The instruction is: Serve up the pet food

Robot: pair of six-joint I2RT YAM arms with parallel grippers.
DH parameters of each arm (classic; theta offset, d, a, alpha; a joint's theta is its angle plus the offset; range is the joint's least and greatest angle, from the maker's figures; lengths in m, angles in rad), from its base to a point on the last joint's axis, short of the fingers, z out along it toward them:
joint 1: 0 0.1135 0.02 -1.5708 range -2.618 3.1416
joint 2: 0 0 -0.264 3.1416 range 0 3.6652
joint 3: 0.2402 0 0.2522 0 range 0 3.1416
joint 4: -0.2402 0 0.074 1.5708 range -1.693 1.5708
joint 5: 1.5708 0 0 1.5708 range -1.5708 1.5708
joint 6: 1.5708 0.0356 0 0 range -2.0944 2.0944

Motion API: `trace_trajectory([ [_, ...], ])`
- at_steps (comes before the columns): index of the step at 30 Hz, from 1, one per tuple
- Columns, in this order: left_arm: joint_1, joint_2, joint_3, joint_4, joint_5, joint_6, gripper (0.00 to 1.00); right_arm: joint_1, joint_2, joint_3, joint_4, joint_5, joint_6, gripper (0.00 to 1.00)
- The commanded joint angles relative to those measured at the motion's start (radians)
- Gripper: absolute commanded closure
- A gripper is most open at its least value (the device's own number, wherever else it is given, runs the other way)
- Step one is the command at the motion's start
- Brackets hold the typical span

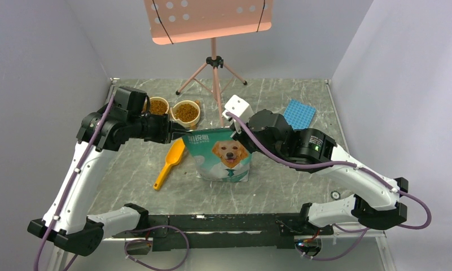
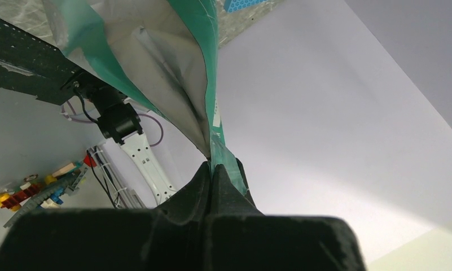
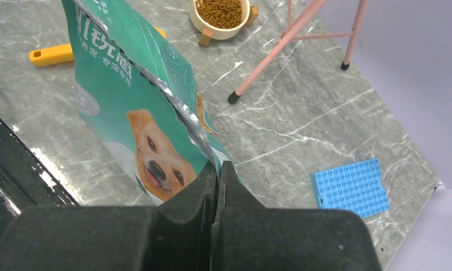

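Observation:
The teal-green bag with a dog picture [image 1: 220,158] stands upright mid-table. My left gripper [image 1: 177,134] is shut on the bag's top left corner; the left wrist view shows the jaws [image 2: 212,165] pinching the teal edge, with the silver-lined mouth [image 2: 156,62] spread open. My right gripper [image 1: 235,133] is shut on the top right corner, as the right wrist view [image 3: 216,165] shows. Brown kibble fills two cream bowls [image 1: 156,106] [image 1: 185,112] behind the bag; one bowl also shows in the right wrist view [image 3: 219,12]. A yellow scoop [image 1: 168,166] lies left of the bag.
A pink tripod stand [image 1: 214,68] with a perforated tray stands at the back centre; one leg [image 3: 280,45] reaches near the bowls. A blue studded plate [image 1: 299,114] lies at the back right. Grey walls close in both sides.

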Motion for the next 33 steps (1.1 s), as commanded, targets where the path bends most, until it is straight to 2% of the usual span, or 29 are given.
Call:
trace_trajectory([
  [1, 0.034, -0.051, 0.016, -0.064, -0.116, -0.005, 1.0, -0.049, -0.087, 0.033, -0.126, 0.195, -0.041, 1.0],
  [5, 0.034, -0.062, -0.006, -0.016, -0.116, -0.004, 1.0, -0.051, -0.079, 0.062, -0.151, 0.143, -0.032, 1.0],
  [6, 0.034, -0.071, -0.021, 0.006, -0.113, -0.008, 1.0, -0.051, -0.079, 0.067, -0.154, 0.126, -0.03, 0.91],
  [7, 0.034, -0.08, -0.036, 0.029, -0.109, -0.016, 0.97, -0.05, -0.083, 0.064, -0.153, 0.112, -0.03, 0.67],
  [8, 0.034, -0.088, -0.047, 0.045, -0.108, -0.022, 0.88, -0.051, -0.087, 0.06, -0.151, 0.103, -0.029, 0.59],
  [10, 0.034, -0.096, -0.047, 0.052, -0.114, -0.018, 0.68, -0.051, -0.093, 0.06, -0.15, 0.088, -0.028, 0.48],
  [13, 0.034, -0.093, -0.012, 0.014, -0.121, 0.003, 0.39, -0.051, -0.098, 0.087, -0.154, 0.08, -0.014, 0.41],
  [15, 0.034, -0.098, 0.002, 0.006, -0.121, 0.01, 0.31, -0.051, -0.104, 0.112, -0.153, 0.085, -0.002, 0.36],
  [18, 0.035, -0.118, 0.023, 0.009, -0.144, 0.02, 0.27, -0.05, -0.123, 0.144, -0.142, 0.124, 0.023, 0.23],
  [20, 0.034, -0.133, 0.058, 0.012, -0.206, 0.051, 0.25, -0.051, -0.131, 0.173, -0.127, 0.202, 0.056, 0.16],
  [23, 0.037, -0.15, 0.12, 0.045, -0.31, 0.144, 0.13, -0.051, -0.139, 0.216, -0.094, 0.364, 0.141, 0.02],
  [25, 0.039, -0.178, 0.129, 0.12, -0.37, 0.216, 0.1, -0.051, -0.143, 0.255, -0.092, 0.473, 0.191, 0.0],
  [27, 0.039, -0.22, 0.115, 0.239, -0.427, 0.303, 0.02, -0.051, -0.138, 0.324, -0.127, 0.598, 0.273, 0.0],
  [30, 0.038, -0.268, 0.124, 0.398, -0.536, 0.489, 0.01, -0.051, -0.149, 0.361, -0.159, 0.698, 0.324, 0.0],
  [33, 0.039, -0.257, 0.231, 0.388, -0.641, 0.674, 0.01, -0.051, -0.162, 0.361, -0.171, 0.728, 0.343, 0.0],
])
